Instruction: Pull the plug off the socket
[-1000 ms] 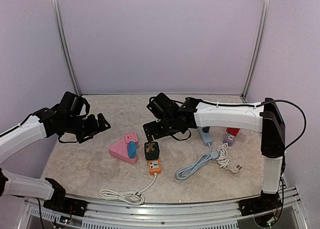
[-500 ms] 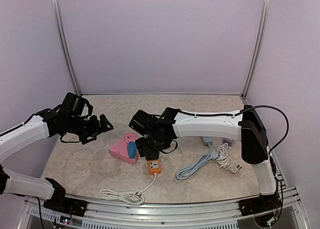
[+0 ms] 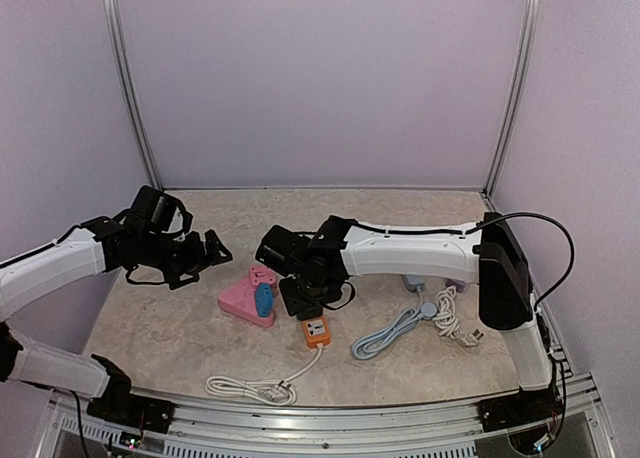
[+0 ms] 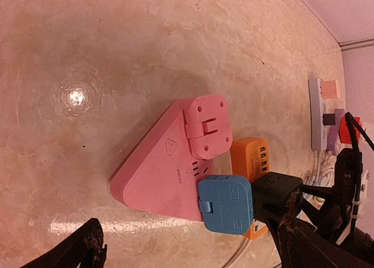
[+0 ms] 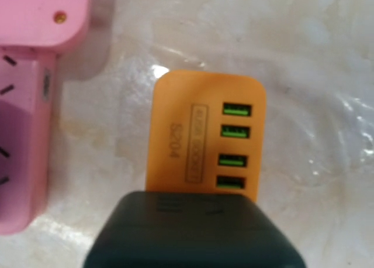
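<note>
The black plug [image 4: 277, 191] sits over one end of the orange socket [image 5: 201, 139], at four o'clock from the pink socket [image 3: 238, 300] on the worktop [image 3: 160, 328]. The right pincer [image 3: 308, 296] covers the plug (I cannot tell whether it grips), and the left pincer [image 3: 212, 250] hovers at nine o'clock with its jaws spread.

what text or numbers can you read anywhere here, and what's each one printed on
"S204": printed sideways on the orange socket block, in the right wrist view.
Boxed label beside it on the same block: too blurred to read.
Pink triangular power strip: a small raised triangle sign and tiny marks, too small to read.
Nothing else legible in any view.
</note>
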Motion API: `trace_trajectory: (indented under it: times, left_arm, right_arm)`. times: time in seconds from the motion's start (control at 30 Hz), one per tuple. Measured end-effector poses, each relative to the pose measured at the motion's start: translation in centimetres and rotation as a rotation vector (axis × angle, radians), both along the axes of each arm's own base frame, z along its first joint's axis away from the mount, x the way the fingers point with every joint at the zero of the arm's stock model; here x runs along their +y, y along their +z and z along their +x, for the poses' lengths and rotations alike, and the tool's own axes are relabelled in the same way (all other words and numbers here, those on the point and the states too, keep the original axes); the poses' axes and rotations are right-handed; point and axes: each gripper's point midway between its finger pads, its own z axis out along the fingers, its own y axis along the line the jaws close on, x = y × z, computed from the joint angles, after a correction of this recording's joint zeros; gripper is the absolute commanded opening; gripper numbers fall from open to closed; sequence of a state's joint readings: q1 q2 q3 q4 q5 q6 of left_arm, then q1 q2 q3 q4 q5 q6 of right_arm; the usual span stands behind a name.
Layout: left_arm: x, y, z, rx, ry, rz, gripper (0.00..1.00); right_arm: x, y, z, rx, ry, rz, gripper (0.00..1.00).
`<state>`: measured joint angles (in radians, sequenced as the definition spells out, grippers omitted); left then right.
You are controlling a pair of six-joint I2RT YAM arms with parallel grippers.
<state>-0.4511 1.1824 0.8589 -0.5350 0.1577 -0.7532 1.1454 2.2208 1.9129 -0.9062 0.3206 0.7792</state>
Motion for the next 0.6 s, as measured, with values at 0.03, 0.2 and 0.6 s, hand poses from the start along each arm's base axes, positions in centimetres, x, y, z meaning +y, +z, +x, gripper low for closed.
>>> trace_trajectory:
  times: [0.03, 0.2, 0.6]
  left_arm:
    - [-0.1, -0.1, 0.0, 0.002, -0.001, 0.001, 0.99]
    - [-1.4, 0.0, 0.4, 0.007, -0.031, 0.004, 0.99]
    - [-7.4, 0.7, 1.4, 0.016, -0.135, -0.004, 0.99]
  right_arm:
    - [-0.2, 0.0, 0.1, -0.005, -0.003, -0.009, 0.4]
    - [-1.6, -0.3, 0.1, -0.046, -0.008, -0.076, 0.31]
    - [-6.2, -0.7, -1.3, -0.118, 0.007, -0.052, 0.27]
